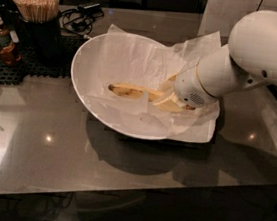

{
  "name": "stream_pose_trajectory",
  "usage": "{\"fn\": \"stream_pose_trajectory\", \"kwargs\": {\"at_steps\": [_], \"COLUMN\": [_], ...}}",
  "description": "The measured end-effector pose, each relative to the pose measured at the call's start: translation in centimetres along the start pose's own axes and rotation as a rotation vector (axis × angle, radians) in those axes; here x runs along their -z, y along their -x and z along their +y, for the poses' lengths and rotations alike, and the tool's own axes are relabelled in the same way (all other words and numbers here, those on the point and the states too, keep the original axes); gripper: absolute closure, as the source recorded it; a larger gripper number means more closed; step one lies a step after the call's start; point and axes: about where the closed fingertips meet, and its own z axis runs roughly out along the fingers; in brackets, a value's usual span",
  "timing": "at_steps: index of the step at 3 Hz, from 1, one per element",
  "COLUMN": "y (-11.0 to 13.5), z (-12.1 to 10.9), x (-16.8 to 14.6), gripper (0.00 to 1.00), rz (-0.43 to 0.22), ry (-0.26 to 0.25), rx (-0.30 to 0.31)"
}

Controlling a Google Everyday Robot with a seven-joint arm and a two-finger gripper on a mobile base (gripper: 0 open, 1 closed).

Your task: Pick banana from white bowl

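The white bowl [92, 56] stands on the dark counter, lined with crinkled white paper [135, 56]. A speckled yellow banana [130, 91] lies on the paper near the bowl's middle, with its dark end pointing left. My gripper [167, 97] is down inside the bowl at the banana's right end and covers that end. The white wrist [202, 82] reaches in from the right over the bowl's rim.
A dark cup of wooden sticks [37, 12] and a small brown bottle [2, 38] stand on a black mat [13, 67] at the left. Black cables [82, 17] lie behind the bowl. The counter's front edge runs along the bottom.
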Motion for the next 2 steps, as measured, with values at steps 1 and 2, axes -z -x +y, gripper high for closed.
{"fn": "stream_pose_trajectory", "kwargs": {"at_steps": [1,2], "y": [1.3,2.2], "z": [-0.8,-1.6], "x": [2.6,6.0], "gripper": [1.00,1.00], "rz": [-0.121,-0.213], "ry": [-0.154,-0.297], "rx": [0.012,0.020]}}
